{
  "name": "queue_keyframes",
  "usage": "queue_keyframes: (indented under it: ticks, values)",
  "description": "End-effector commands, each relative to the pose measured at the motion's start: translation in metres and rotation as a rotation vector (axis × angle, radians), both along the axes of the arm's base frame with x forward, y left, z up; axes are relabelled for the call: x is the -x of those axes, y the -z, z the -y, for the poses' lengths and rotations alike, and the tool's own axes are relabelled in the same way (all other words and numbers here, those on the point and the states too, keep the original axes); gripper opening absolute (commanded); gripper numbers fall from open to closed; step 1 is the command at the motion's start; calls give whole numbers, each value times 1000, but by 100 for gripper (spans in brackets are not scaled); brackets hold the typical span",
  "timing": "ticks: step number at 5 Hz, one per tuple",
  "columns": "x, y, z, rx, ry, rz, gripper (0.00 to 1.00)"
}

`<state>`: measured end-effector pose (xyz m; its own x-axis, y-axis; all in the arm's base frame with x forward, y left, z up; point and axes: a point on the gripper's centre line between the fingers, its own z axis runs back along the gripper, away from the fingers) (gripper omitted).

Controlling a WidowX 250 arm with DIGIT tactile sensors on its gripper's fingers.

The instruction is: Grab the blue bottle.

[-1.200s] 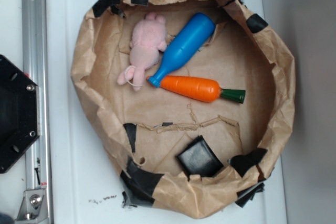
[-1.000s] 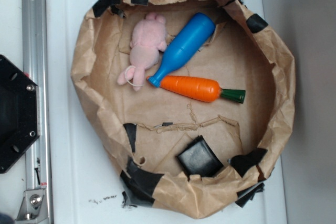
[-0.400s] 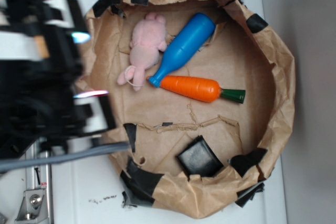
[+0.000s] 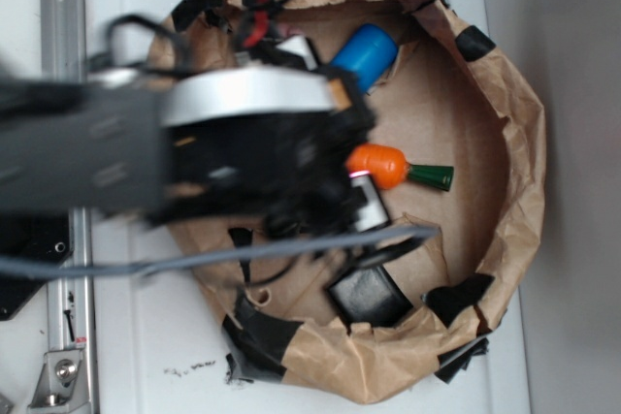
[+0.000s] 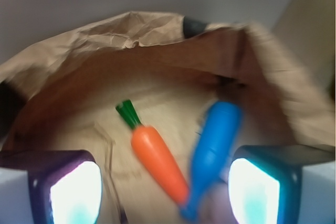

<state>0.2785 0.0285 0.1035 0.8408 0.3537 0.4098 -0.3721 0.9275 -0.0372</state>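
Spread wide, my gripper (image 5: 165, 195) hangs over the floor of the brown paper bowl (image 4: 505, 191), its two glowing fingertips (image 5: 76, 192) at the bottom corners of the wrist view with nothing between them held. Ahead of me and toward my right fingertip lies the blue bottle (image 5: 212, 150), narrow neck pointing back at me, wide body pointing away toward the far wall of crumpled paper. Just left of it, touching near the neck, lies the orange carrot (image 5: 157, 161), green stem aimed away and to the left. From the exterior view my arm (image 4: 146, 157) covers most of the bowl's left half; only the bottle's wide end (image 4: 367, 50) and the carrot's stem end (image 4: 393, 167) show past it. A black square block (image 4: 369, 296) sits apart from both.
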Motion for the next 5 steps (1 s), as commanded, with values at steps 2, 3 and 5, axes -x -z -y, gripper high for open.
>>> queue_keyframes:
  ticks: [2, 3, 5]
  values:
    - [-27, 78, -34, 73, 49, -95, 100]
    - [-32, 87, -26, 23, 116, -181, 0]
    - [-14, 76, -20, 30, 185, -230, 0]
